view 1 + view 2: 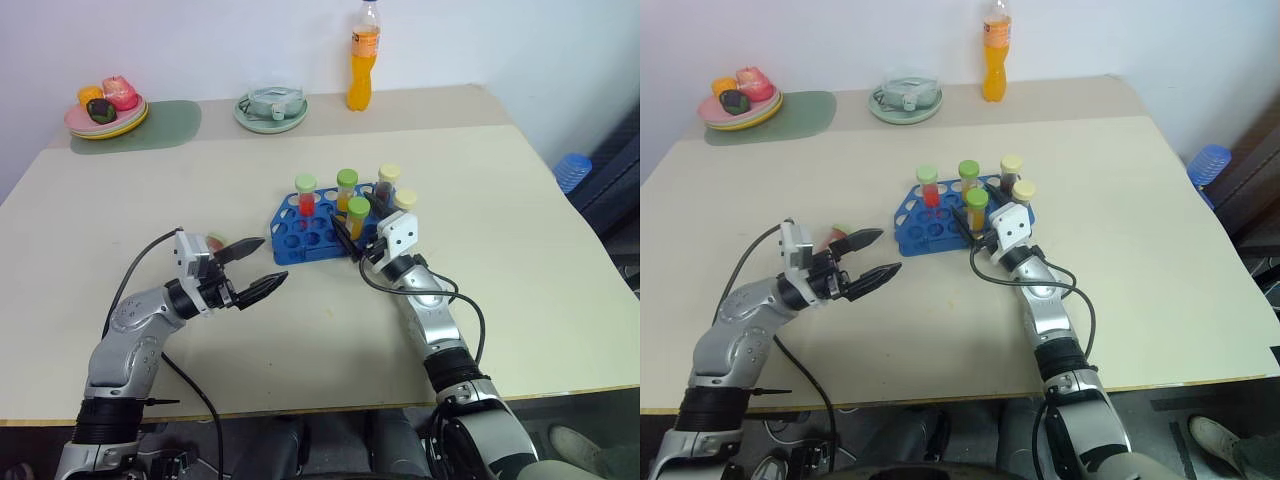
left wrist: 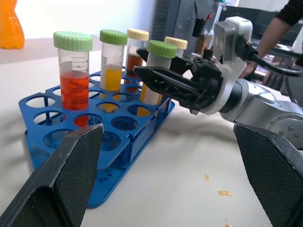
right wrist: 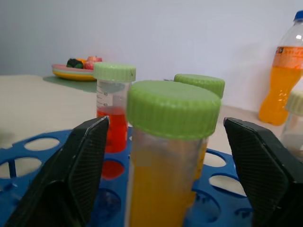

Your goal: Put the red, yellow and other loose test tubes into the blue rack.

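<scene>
Both eye views look forward and down from above the table [image 1: 520, 250], taking in the whole top; the rack [image 1: 310, 230] sits just past centre, toward 12 o'clock. The left wrist view looks low across the table, near the rack [image 2: 99, 142], facing the right gripper [image 2: 170, 87]. The right wrist view sits closest, level with a green-capped tube [image 3: 173, 156], facing the far plate [image 3: 78, 72] and bottle [image 3: 284, 80]. All four share the rack.

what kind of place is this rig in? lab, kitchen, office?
Probably an office or workshop staged as a lab bench, not a real lab: a beige table holds a blue rack of capped tubes, alongside a plate of toy fruit and an orange drink bottle.
</scene>
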Controlling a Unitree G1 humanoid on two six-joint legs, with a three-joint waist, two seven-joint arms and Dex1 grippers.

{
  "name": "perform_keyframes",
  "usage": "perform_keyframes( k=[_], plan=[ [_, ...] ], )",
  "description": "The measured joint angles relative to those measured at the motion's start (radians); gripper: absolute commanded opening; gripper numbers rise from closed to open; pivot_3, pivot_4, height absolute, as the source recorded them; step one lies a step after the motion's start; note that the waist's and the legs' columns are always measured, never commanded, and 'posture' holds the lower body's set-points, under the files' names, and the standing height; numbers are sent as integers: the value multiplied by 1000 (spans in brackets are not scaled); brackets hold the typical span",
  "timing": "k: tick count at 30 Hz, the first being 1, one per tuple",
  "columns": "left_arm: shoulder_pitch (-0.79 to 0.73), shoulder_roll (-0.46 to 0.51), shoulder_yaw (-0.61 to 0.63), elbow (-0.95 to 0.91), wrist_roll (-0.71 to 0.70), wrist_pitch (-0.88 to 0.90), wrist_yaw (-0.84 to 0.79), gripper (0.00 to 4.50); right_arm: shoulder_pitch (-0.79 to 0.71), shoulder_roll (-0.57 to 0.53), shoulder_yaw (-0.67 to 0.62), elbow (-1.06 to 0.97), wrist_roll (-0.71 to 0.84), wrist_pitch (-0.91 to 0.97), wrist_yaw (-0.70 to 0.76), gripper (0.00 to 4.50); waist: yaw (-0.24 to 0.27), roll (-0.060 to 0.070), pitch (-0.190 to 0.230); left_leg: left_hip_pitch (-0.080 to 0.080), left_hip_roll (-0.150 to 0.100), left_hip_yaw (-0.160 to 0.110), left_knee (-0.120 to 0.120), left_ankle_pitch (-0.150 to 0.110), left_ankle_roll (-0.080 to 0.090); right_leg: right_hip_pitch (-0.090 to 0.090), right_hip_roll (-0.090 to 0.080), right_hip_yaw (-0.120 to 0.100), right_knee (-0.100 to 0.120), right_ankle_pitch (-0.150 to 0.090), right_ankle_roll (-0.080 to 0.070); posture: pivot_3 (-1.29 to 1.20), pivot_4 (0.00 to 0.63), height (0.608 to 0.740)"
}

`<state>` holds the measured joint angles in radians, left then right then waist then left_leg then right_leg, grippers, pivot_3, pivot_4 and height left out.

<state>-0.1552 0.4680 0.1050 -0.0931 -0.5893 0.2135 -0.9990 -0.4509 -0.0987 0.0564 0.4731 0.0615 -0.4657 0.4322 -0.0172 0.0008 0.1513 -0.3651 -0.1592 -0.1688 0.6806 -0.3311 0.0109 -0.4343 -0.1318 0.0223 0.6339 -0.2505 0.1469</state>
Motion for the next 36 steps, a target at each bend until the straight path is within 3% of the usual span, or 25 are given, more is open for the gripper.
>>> perform_keyframes(
  k=[11,19,23,25,28,32,36],
  plan=[
    [-8,0,9,-3,0,34,84,4500,186,-148,11,-306,32,179,86,4087,4,0,0,0,0,0,0,0,0,0,0,0,0,0,0,0,150,740],
    [5,-3,104,-135,-39,254,379,4500,421,-407,-59,-664,118,462,199,4087,18,0,0,0,0,0,0,0,0,1,0,1,-2,0,0,0,150,740],
    [-44,3,166,-218,-90,520,635,4500,471,-504,-144,-800,252,600,268,4087,30,-1,1,-1,0,0,0,0,0,2,0,1,-2,0,0,0,150,740],
    [-183,50,225,-218,-124,821,804,4500,456,-541,-189,-872,354,663,308,4087,35,-4,2,-1,0,-1,2,0,0,2,1,1,-1,0,0,0,150,740],
    [-371,144,250,-152,-143,1099,865,4500,435,-568,-224,-924,429,704,346,4087,35,-4,2,0,-1,-1,2,-1,1,3,0,0,-2,0,0,0,150,740],
    [-581,106,254,12,-72,1300,957,4500,434,-578,-230,-922,466,732,371,4087,35,-4,2,0,-1,-1,1,-1,1,3,0,0,-3,0,0,0,150,740],
    [-676,92,207,162,19,1392,1024,4500,438,-577,-233,-919,467,731,376,4087,28,-5,2,0,-1,-1,0,-1,1,1,0,0,-2,0,0,0,150,740]
  ],
)
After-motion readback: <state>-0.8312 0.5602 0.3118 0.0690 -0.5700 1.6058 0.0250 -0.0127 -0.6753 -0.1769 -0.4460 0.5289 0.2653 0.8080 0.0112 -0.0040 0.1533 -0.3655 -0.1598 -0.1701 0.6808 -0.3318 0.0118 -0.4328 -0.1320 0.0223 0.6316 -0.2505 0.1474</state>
